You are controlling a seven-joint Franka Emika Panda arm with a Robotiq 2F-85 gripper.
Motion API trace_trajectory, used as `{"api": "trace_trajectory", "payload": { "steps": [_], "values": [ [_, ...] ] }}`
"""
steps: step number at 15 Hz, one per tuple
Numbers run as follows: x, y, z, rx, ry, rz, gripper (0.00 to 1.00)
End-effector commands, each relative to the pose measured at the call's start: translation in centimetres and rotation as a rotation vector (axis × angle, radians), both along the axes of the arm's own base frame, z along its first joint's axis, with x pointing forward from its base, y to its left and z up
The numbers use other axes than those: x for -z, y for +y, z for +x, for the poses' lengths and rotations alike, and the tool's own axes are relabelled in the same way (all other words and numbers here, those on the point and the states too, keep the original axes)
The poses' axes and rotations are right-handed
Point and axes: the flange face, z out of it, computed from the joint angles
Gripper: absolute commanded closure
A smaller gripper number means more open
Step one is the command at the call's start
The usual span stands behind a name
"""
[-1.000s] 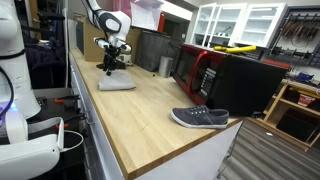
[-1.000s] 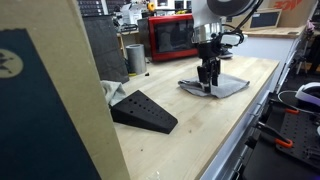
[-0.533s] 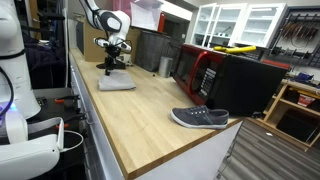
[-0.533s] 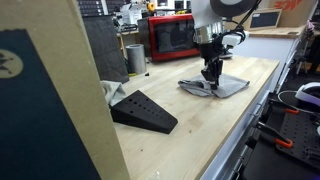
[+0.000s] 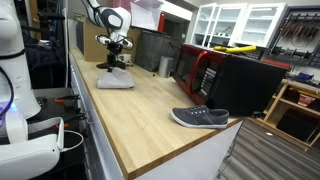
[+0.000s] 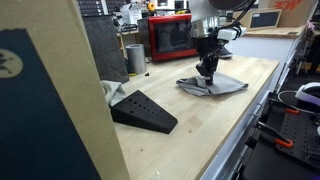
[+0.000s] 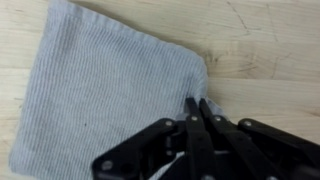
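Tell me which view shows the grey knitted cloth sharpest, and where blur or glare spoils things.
Wrist view: sharpest, with the grey knitted cloth evenly lit and its weave visible, though the black gripper pinching its edge looks soft. An exterior view: the tan board up close is blurred. An exterior view: the white cabinets are washed out by bright light.
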Motion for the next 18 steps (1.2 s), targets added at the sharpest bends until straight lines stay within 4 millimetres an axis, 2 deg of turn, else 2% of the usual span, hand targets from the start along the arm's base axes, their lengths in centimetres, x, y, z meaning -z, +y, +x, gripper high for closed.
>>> {"api": "trace_trajectory", "payload": {
  "steps": [1,7,8,10,13,15,18],
  "values": [
    [-2.0,1.1,0.4,0.034,-0.025,0.029,0.99],
    [-1.7,2.7,0.8,0.044,-0.008,0.047,0.99],
    [-1.5,2.9,0.8,0.047,-0.001,0.050,0.71],
    [-1.2,3.3,0.5,0.054,0.014,0.056,0.64],
    [-1.9,3.6,0.3,0.063,0.011,0.091,0.41],
    [-3.1,3.1,0.6,0.087,-0.023,0.116,0.26],
    [-4.8,1.1,1.7,0.127,-0.071,0.126,0.04]
  ]
}}
